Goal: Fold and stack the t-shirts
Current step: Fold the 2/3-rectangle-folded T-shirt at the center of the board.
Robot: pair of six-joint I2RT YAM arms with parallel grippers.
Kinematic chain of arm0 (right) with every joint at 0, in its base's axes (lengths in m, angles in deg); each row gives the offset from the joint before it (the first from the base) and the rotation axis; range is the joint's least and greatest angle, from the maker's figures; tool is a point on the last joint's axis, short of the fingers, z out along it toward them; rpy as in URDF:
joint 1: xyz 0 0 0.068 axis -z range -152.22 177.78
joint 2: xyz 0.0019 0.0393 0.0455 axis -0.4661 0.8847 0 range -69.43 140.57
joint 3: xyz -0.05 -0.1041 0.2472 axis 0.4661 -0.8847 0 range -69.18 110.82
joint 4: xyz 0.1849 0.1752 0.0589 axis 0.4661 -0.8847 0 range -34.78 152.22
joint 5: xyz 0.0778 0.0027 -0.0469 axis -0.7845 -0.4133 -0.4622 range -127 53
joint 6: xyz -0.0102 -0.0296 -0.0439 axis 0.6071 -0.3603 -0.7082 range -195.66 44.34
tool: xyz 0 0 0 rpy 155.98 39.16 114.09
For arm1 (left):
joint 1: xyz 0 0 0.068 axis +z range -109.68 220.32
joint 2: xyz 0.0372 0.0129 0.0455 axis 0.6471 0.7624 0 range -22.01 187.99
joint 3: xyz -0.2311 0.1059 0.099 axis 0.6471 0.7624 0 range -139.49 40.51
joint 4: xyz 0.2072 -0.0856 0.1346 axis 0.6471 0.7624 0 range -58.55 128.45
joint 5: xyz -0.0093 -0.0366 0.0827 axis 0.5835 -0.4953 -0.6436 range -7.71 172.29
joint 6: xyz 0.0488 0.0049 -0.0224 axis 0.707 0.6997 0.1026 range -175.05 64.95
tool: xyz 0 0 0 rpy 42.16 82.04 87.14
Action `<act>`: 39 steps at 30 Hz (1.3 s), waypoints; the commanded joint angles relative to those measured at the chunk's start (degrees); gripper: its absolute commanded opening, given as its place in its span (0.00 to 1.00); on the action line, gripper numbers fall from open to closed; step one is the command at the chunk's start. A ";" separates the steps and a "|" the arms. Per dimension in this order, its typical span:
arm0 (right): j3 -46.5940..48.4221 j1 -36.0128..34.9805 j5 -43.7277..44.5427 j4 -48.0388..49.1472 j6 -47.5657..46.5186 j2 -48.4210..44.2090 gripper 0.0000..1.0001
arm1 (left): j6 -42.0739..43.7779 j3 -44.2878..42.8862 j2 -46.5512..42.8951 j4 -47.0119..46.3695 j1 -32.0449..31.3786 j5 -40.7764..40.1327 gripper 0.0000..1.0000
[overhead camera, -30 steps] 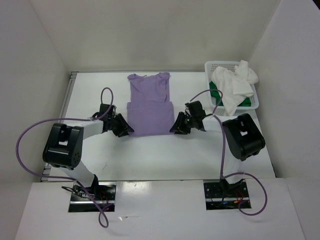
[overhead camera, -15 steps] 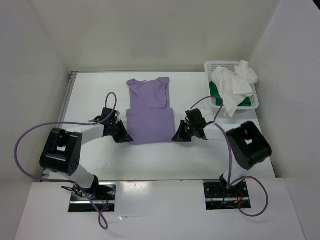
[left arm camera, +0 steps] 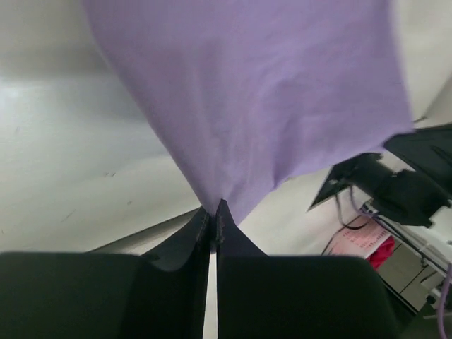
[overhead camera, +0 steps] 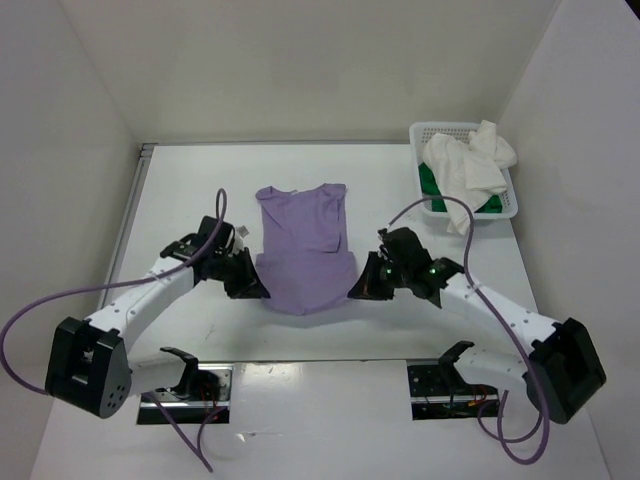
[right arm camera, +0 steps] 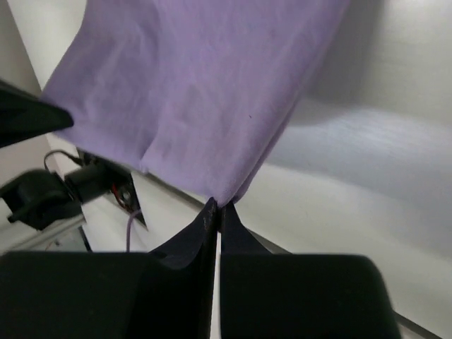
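Left of the basket [overhead camera: 516, 206], on the white table [overhead camera: 180, 190], the purple shirt [overhead camera: 305, 250] is laid out with its collar end pointing away from the arm bases. It lies well apart from the basket and somewhat nearer the bases than it.

The shirt's near hem is gripped at both corners. The corner farther from the basket is pinched by the left gripper [overhead camera: 256, 289], and the corner closer to the basket by the right gripper [overhead camera: 357, 290]. Between the two grippers the hem is seen sagging in a shallow curve toward the bases.

From the left wrist, the fingers [left arm camera: 191, 240] are seen pressed together, with a thin point of purple cloth caught between their tips; from there the cloth fans out wide, away from the fingers. From the right wrist the same is shown: the fingers [right arm camera: 233, 233] are closed on a corner of cloth, and the shirt spreads out beyond their tips.

Inside the basket the white shirt [overhead camera: 465, 170] is heaped and spills over the rim. The green shirt [overhead camera: 428, 185] is seen under it, against the basket's wall on the side facing the purple shirt.
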 commanded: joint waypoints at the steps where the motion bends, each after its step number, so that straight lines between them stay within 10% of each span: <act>1: 11.94 1.82 3.67 -6.66 -5.54 7.26 0.00 | 2.99 -8.96 2.10 3.51 2.41 2.06 0.06; 12: 43.07 14.04 0.68 -3.68 -16.36 34.08 0.00 | 3.98 -24.08 16.68 -5.36 15.16 0.04 0.06; 26: 75.05 16.33 1.29 -2.09 -17.34 65.81 0.00 | 0.11 -44.57 43.13 -16.87 15.16 -7.79 0.10; 34: 82.64 16.86 2.52 -4.21 -16.63 72.35 0.00 | -1.04 -54.41 49.40 -19.17 15.16 -9.37 0.52; 39: 83.17 16.86 2.52 -4.21 -16.62 70.16 0.37 | 0.54 -57.67 48.00 -17.76 15.69 -11.38 0.80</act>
